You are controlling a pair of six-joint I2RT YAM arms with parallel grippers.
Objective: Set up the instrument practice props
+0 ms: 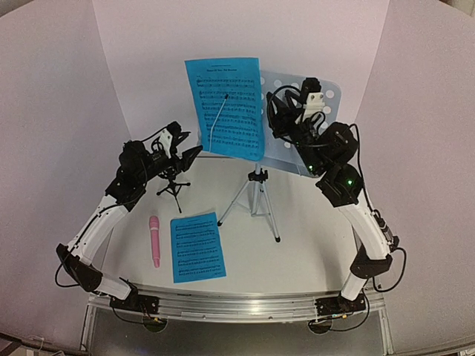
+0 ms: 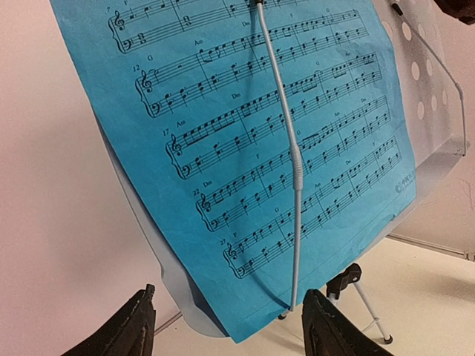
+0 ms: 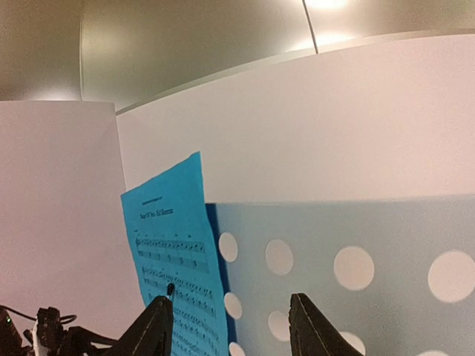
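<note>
Left claw (image 2: 228,311): spread, nothing held; it is aimed at the lower edge of the mounted page, with a gap between.
Right claw (image 3: 230,311): spread, nothing pinched; it is raised before the perforated face of the desk, just right of the page.
Mounted page (image 1: 223,104): a blue sheet is set upright on the left half of the music-stand desk (image 1: 338,96) and is crossed by a retaining wire (image 2: 286,126).
Stand: the desk is carried on silver tripod legs (image 1: 256,196) at the middle of the bench (image 1: 297,252).
Loose page (image 1: 197,247): it lies flat on the bench, near the front, well apart from the desk.
Pink microphone (image 1: 154,240): it lies on the bench just left of the loose page.
Mic mount (image 1: 173,185): it stands on the bench behind the microphone, below the left claw.
Done: stand erected, one page placed, as judged.
Left: the second page and the seating of the microphone are judged outstanding.
Obscured: the top of the mount is masked by the left arm. The right fingertips are lost among cables in the top view. The desk's lower ledge is covered by paper.
</note>
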